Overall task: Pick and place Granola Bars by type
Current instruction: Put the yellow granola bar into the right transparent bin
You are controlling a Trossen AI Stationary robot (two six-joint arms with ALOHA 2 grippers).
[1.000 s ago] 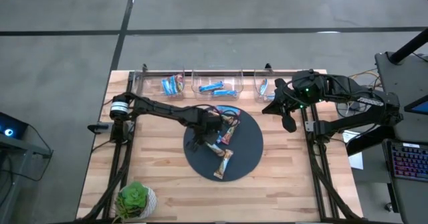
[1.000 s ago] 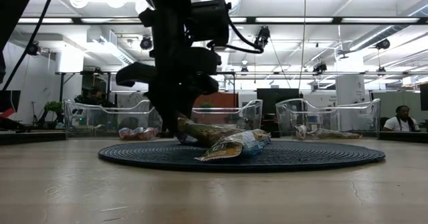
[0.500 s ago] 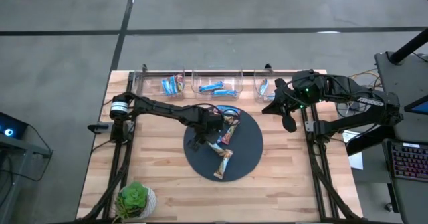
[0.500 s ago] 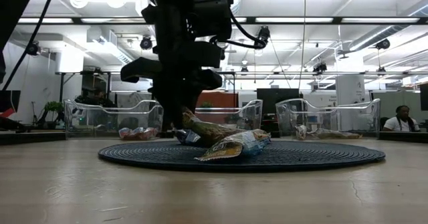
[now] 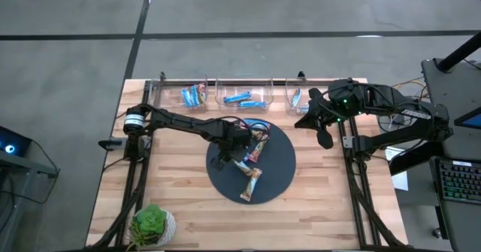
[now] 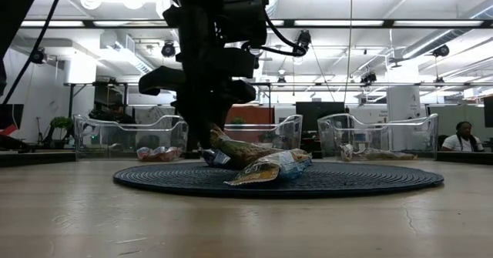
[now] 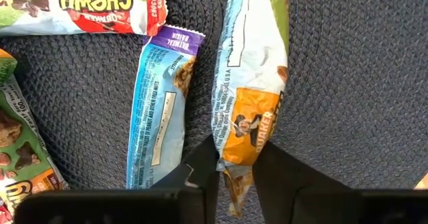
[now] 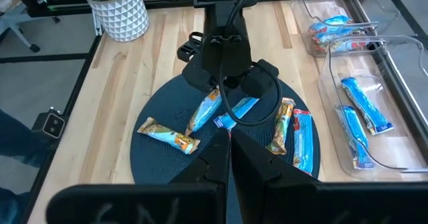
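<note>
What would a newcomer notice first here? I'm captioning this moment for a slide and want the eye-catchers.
First, the left gripper low over the dark round mat at the table's middle, its fingers pinching the end of a granola bar with an orange patch. Next, loose bars scattered on the mat, including an oatmeal raisin bar right beside the pinched one. Behind, clear bins along the far edge hold blue bars, while the right gripper waits shut at the right.

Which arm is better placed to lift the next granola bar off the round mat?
Left. Its end effector is already down on the dark mat, closed on a granola bar. The right end effector hangs shut off the mat.
</note>
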